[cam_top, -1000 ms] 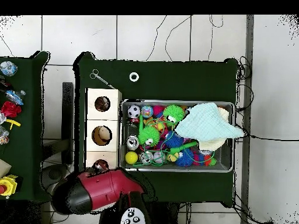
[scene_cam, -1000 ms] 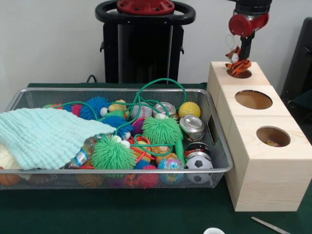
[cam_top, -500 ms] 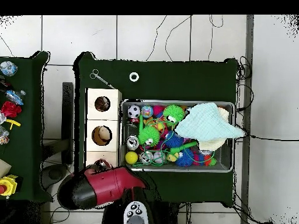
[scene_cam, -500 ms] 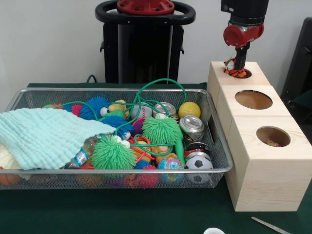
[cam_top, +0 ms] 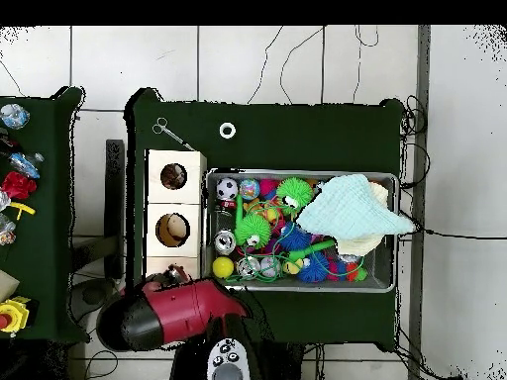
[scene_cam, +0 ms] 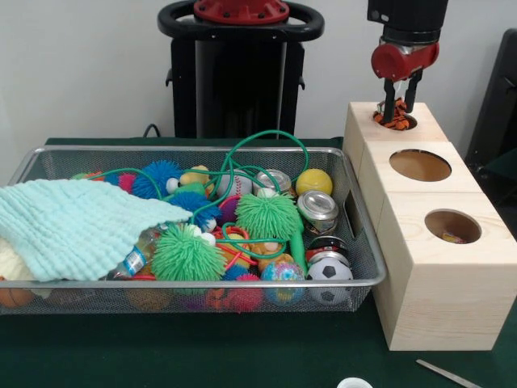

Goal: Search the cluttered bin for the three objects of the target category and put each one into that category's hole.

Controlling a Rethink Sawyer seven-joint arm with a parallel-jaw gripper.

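The silver wire-mesh bin [scene_cam: 161,284] lies on the green table, full of toys; it also shows in the overhead view [cam_top: 297,174]. Three pale wooden boxes stand in a row at its right. My gripper [scene_cam: 399,103] hangs over the round hole [scene_cam: 406,124] of the farthest box [scene_cam: 363,133]. Its fingers are open. An orange striped tiger toy [scene_cam: 394,118] sits in that hole, its top sticking out between the fingers. In the overhead view my red arm [cam_top: 178,312] covers the gripper and most of that box.
A pale green cloth [scene_cam: 73,226] covers the bin's left part. Fuzzy green balls [scene_cam: 187,255], a soccer ball [scene_cam: 329,268], cans [scene_cam: 317,206], a yellow ball [scene_cam: 313,181] and a green cord fill the rest. The widest hole [scene_cam: 420,165] and nearest hole [scene_cam: 452,226] lie closer.
The gripper came down with the tiger toy into the far box's hole, then opened. The toy now rests in the hole.
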